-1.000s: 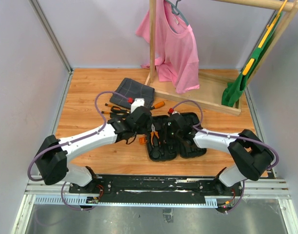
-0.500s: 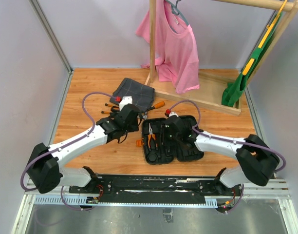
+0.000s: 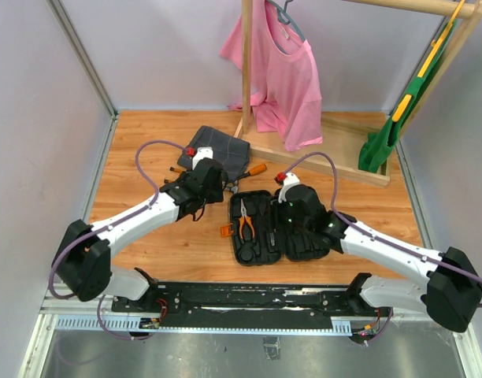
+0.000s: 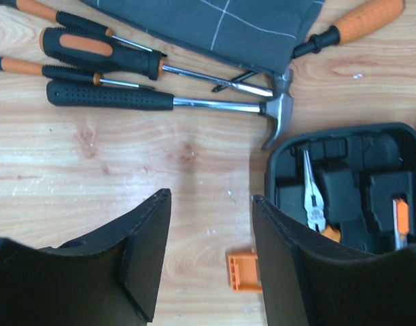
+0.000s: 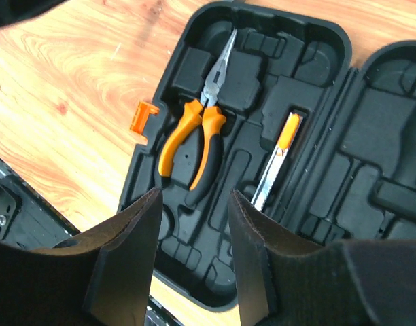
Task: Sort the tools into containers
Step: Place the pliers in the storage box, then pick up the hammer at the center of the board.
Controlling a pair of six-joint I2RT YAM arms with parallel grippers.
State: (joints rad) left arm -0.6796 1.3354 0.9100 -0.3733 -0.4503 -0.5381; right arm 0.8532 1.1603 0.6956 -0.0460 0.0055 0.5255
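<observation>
Lying loose on the wood at the far left, several screwdrivers [image 4: 102,54] are fanned out beside the hammer [image 4: 194,104], close against the edge of the grey checked cloth [image 4: 215,24]. The hammer's steel head is stopped just short of the case. None of these has yet been sorted.

The left gripper [image 4: 209,197] is held over bare wood on the near side of the hammer, its jaws spread and nothing grasped. This is presumably so that a handle can be straddled next.

Further right, the black tool case [image 4: 344,129] is laid open with its orange clasp [image 4: 243,272] turned outward, so that the moulded slots can be reached. The pliers [image 5: 201,122] are already seated in one slot, and a slim orange-tipped blade [image 5: 279,159] is seen in another. Above them the right gripper [image 5: 194,197] is poised, its jaws parted and empty.
</observation>
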